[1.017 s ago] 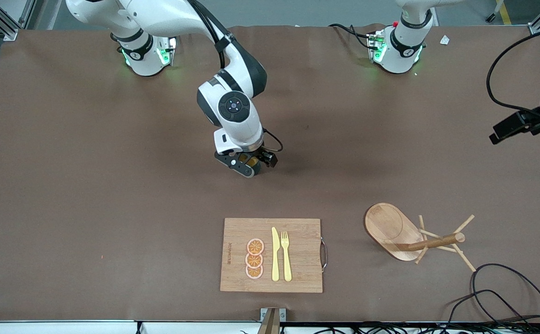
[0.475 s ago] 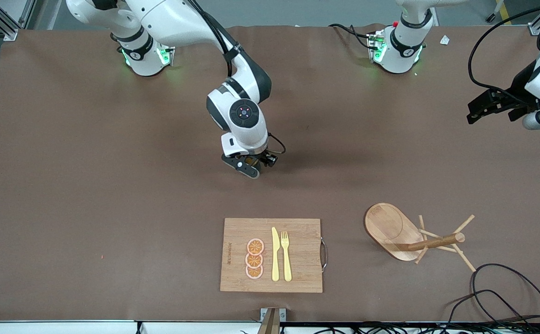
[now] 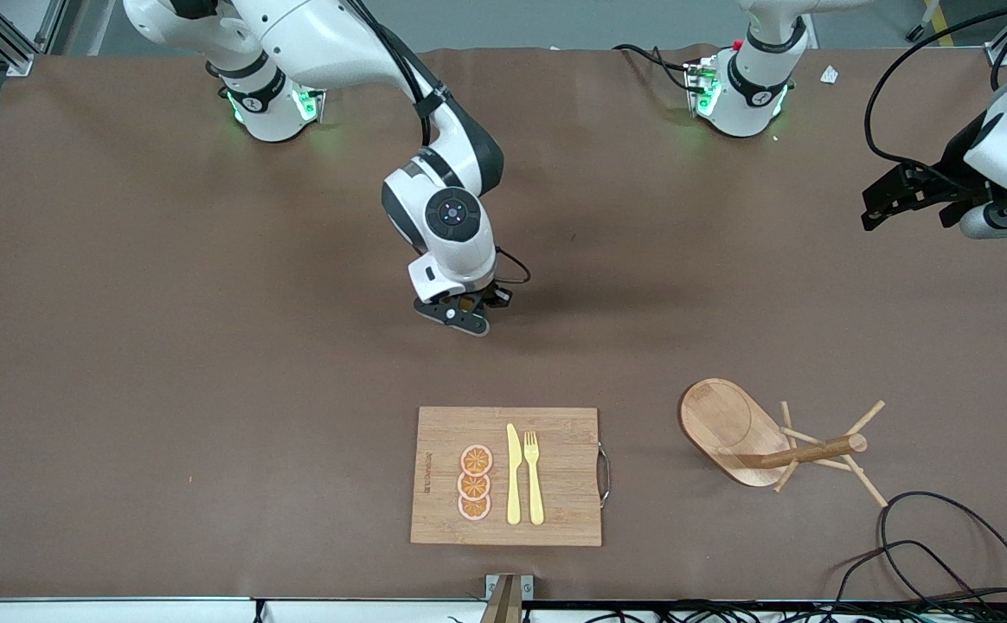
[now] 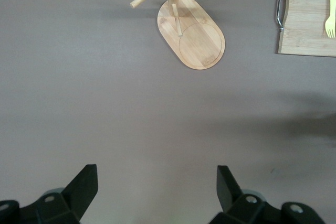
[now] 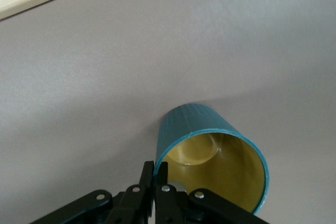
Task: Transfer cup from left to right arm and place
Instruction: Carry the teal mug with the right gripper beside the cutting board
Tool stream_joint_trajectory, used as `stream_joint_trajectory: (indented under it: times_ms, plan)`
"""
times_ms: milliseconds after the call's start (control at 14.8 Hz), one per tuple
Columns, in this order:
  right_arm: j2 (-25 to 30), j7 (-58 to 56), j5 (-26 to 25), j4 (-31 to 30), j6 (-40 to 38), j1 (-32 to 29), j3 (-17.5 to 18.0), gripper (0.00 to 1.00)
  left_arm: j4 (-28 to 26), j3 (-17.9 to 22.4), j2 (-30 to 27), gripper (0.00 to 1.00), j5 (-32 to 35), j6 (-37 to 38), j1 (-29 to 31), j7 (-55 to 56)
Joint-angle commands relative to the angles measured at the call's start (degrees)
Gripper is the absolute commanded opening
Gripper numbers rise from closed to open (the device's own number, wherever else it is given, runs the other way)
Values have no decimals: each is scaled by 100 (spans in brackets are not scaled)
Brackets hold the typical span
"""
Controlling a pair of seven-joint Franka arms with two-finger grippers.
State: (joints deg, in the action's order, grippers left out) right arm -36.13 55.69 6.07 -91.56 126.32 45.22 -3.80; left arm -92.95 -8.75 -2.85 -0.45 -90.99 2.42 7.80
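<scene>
The desk is covered in a plain brown mat, with both arm bases at its edge farthest from the front camera. The right pincer sits low over the middle of the desk, clenched on the rim of the cup; the right wrist view shows one finger inside the tan-gold interior and one outside the teal wall. In the front view the cup is almost wholly hidden under the pincer. Whether its base touches the mat cannot be confirmed, though it appears at or just above the surface. The left pincer hangs over the left arm's end of the desk, fingers spread wide and empty; this arm waits. Nearer the front camera lie a cutting board carrying orange slices, a knife and a fork, and, toward the left arm's end, a wooden mug tree. Judgement: the right pincer has only just gripped the cup and the placing step is still to come. The next move calls for keeping hold of the rim, lifting the cup and carrying it to the left in the front view.
</scene>
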Motion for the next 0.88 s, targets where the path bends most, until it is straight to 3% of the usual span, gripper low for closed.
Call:
stream_joint_trajectory:
  times_ms: [0, 203, 407, 814]
  plan:
    - [106, -1021, -289, 365, -764, -328, 11, 0, -126, -4, -154, 100, 1, -59, 30, -130]
    - [229, -2417, -773, 534, -1110, -820, 11, 1, -100, 4, -146, 100, 1, -59, 39, -130]
    - [309, -4017, -783, 534, -1066, -1592, 20, 1, -109, 13, -172, 100, -34, -33, 65, -121]
    - [256, -5840, -765, 455, -908, -2991, 28, 2, -91, 84, -172, 100, -52, -33, 83, -130]
